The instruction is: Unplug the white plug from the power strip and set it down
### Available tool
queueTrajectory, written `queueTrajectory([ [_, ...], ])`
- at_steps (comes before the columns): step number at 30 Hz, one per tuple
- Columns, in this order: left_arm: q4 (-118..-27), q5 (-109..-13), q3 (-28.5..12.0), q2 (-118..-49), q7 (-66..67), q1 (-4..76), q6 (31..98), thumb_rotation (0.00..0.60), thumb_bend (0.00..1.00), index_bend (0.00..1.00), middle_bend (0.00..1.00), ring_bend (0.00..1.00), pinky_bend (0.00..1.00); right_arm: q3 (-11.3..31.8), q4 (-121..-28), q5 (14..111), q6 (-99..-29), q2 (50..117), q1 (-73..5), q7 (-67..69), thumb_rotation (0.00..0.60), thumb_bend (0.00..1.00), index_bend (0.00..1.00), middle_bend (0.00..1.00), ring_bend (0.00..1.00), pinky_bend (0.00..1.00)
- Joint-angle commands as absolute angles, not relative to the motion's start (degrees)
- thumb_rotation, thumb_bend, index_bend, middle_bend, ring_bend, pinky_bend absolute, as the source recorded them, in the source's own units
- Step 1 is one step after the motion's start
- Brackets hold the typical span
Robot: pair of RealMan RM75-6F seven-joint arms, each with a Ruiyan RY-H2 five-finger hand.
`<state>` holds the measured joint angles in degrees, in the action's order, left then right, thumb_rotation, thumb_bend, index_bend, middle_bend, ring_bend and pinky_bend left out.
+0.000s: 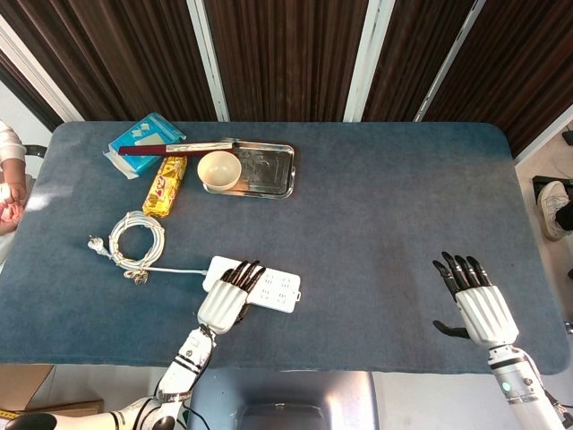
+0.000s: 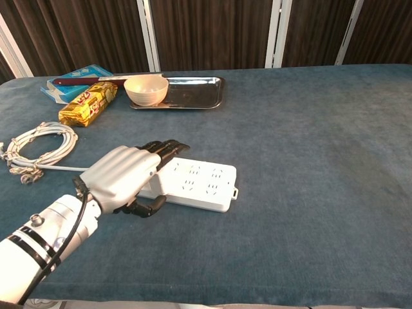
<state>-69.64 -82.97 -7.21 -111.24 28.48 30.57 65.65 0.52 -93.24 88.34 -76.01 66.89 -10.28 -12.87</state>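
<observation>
Left hand lies palm-down over the near-left end of the power strip, dark fingers laid flat across its top and the thumb curled against its front edge; whether anything is pinched beneath the palm cannot be told. A white plug can be seen in the strip between the fingers and thumb, and the part under the hand is hidden. The strip's white cord runs left from under the hand to a loose coil on the blue-grey table, ending in a small plug at the coil's left side. Right hand hovers well apart at the table's near-right edge, fingers straight and spread, thumb out, holding nothing.

Farther back sit a steel tray, a cream bowl at its left end, a yellow snack packet whose print is too small to read, and a blue packet with a red-handled tool lying across it.
</observation>
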Motion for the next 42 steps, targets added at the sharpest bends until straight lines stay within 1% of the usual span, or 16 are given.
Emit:
queueTrajectory([
  [1,-68.62,-83.22,-7.19,-111.73,28.02,30.67,66.46,0.600,0.44,0.25,0.30,0.31,0.47,0.40,-93.24,88.51,-75.74,66.99,-10.47,-13.02,0.600,0.25,0.00,0.00,0.00,0.00],
  [3,-67.96,-83.83,-7.00,-112.10,27.02,30.76,67.23,0.600,0.45,0.30,0.36,0.37,0.52,0.25,-93.30,88.75,-75.22,67.15,-10.82,-13.40,0.600,0.25,0.00,0.00,0.00,0.00],
  [8,-67.02,-85.08,-6.40,-112.70,25.36,30.96,68.59,0.600,0.46,0.37,0.44,0.43,0.57,0.00,-94.10,90.22,-73.61,67.95,-12.35,-15.15,0.600,0.25,0.00,0.00,0.00,0.00],
  [14,-67.53,-84.96,-6.00,-112.67,25.41,30.95,68.74,0.600,0.48,0.40,0.47,0.44,0.58,0.32,-95.82,91.02,-70.23,69.46,-15.11,-19.77,0.600,0.25,0.00,0.00,0.00,0.00],
  [20,-67.57,-85.38,-5.41,-112.38,26.19,30.80,69.48,0.600,0.53,0.43,0.50,0.46,0.60,1.62,-95.05,90.12,-65.11,73.44,-19.17,-24.21,0.600,0.25,0.00,0.00,0.00,0.00],
  [27,-65.58,-87.94,-3.47,-112.79,25.41,30.24,71.87,0.600,0.54,0.45,0.52,0.48,0.61,2.33,-89.53,92.18,-60.86,82.11,-24.42,-27.04,0.600,0.26,0.00,0.00,0.00,0.00],
  [28,-65.37,-88.28,-3.30,-112.88,25.21,30.18,72.22,0.600,0.54,0.45,0.52,0.48,0.61,2.33,-88.79,92.33,-60.16,83.22,-25.10,-27.05,0.600,0.29,0.00,0.00,0.00,0.00],
  [30,-64.96,-88.99,-3.11,-113.12,24.80,30.12,73.03,0.600,0.54,0.45,0.52,0.48,0.61,2.31,-87.44,92.47,-58.07,85.56,-26.83,-27.36,0.600,0.37,0.00,0.00,0.00,0.00],
  [32,-64.89,-89.40,-3.11,-113.22,24.72,30.14,73.49,0.600,0.54,0.45,0.52,0.48,0.61,2.40,-85.92,93.08,-56.22,87.93,-28.77,-27.86,0.600,0.50,0.01,0.02,0.00,0.00],
  [34,-65.09,-89.61,-3.14,-113.16,24.72,30.13,73.76,0.600,0.54,0.45,0.52,0.48,0.61,2.47,-84.72,93.61,-54.65,89.76,-30.45,-28.25,0.600,0.62,0.03,0.05,0.00,0.00],
  [35,-65.21,-89.71,-3.15,-113.10,24.73,30.12,73.90,0.600,0.54,0.45,0.52,0.48,0.61,2.57,-84.18,93.74,-53.93,90.62,-31.24,-28.42,0.600,0.66,0.05,0.06,0.00,0.00],
  [38,-65.66,-90.00,-2.97,-112.69,24.52,29.88,74.35,0.600,0.54,0.45,0.52,0.48,0.61,3.08,-82.83,93.60,-51.67,93.12,-33.66,-29.37,0.600,0.73,0.10,0.10,0.00,0.00],
  [42,-65.85,-90.30,-2.51,-112.37,23.73,29.55,74.59,0.600,0.54,0.45,0.52,0.48,0.61,3.32,-81.96,92.59,-49.31,95.35,-35.72,-29.67,0.600,0.77,0.12,0.11,0.00,0.00],
])
